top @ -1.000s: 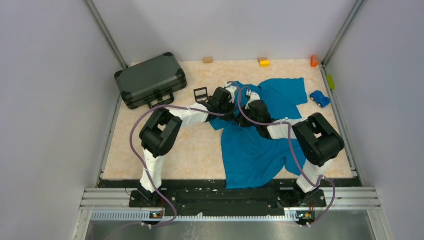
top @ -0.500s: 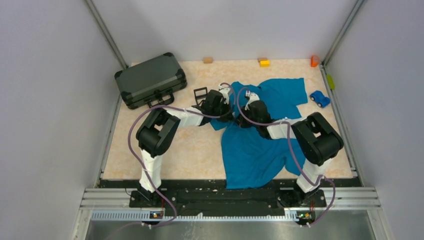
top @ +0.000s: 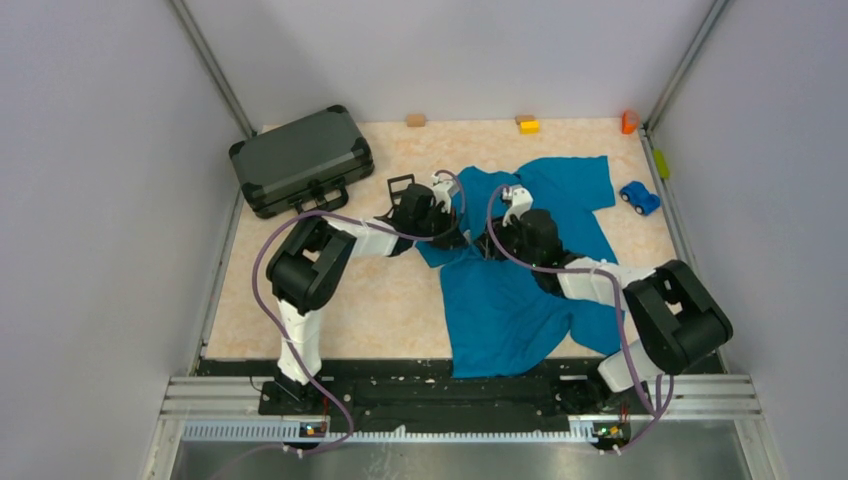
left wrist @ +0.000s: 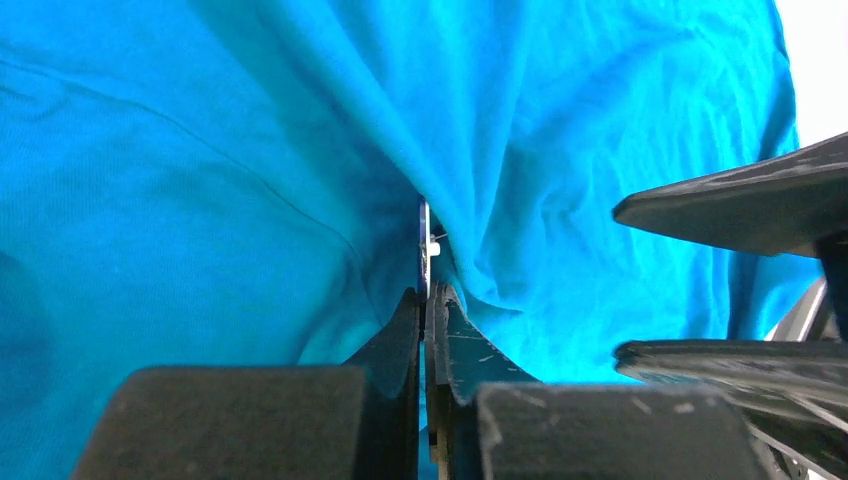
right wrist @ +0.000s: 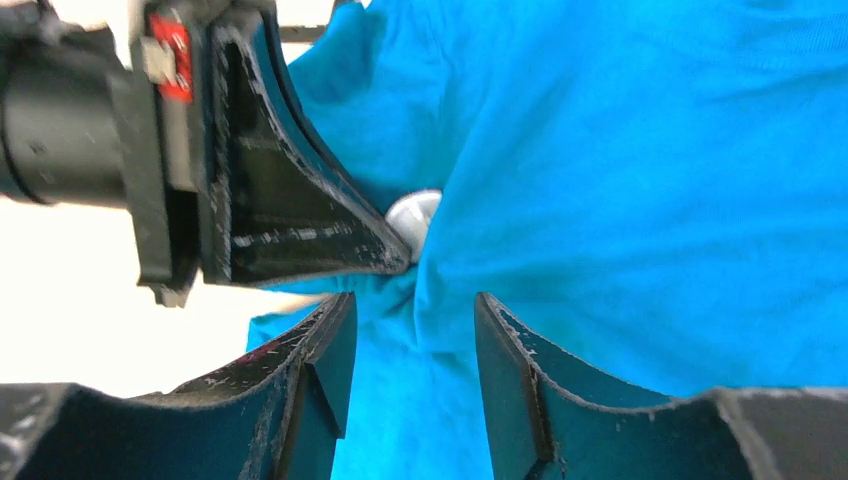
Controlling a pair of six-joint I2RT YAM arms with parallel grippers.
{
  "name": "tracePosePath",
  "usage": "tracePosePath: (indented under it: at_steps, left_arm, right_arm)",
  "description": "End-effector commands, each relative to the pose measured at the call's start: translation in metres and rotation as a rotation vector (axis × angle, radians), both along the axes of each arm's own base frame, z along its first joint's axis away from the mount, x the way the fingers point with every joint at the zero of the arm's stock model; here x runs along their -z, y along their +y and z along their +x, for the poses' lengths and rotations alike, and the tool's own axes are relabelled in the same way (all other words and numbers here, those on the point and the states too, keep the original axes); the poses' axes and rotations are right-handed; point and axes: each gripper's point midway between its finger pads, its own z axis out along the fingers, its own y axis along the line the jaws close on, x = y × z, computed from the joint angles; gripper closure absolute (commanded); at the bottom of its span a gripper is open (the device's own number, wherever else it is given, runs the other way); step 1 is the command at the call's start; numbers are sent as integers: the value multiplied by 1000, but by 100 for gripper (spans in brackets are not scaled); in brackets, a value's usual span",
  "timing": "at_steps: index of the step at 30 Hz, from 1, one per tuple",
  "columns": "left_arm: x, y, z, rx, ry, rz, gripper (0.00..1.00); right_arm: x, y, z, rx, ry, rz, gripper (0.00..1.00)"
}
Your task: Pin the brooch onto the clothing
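tabletop (top: pixel 380 300) pale, marbled, walls (top: pixel 100 200) grey; left claw (left wrist: pixel 428 292) seemingly pinches brooch (right wrist: pixel 412 212), right claw (right wrist: pixel 413 305) released.

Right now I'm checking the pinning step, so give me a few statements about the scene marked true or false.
1. The left fingers are shut on the brooch. True.
2. The right fingers are clamped on the T-shirt. False: they stand open over its fabric.
3. The blue toy car sits on the T-shirt. False: it sits on the table beside it.
4. The dark grey case is closed. True.
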Motion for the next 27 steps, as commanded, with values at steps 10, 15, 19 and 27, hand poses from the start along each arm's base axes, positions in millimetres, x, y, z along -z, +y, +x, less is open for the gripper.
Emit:
tracePosePath:
  at_steps: [10,15,19,27]
  left_arm:
    - [-35,-1,4,57,-51,-142,100]
    - [-35,-1,2,69,-49,-151,100]
    - [-39,-3,0,83,-55,-172,100]
    - [-44,-2,-1,91,-64,-182,100]
  right_arm:
    - [-24,-15,-18,-14,-322,109,48]
    - [-20,-11,-20,-30,-336,115,48]
    - [-11,-4,-18,-55,-324,101,48]
    - [-3,10,-6,-79,-292,116,50]
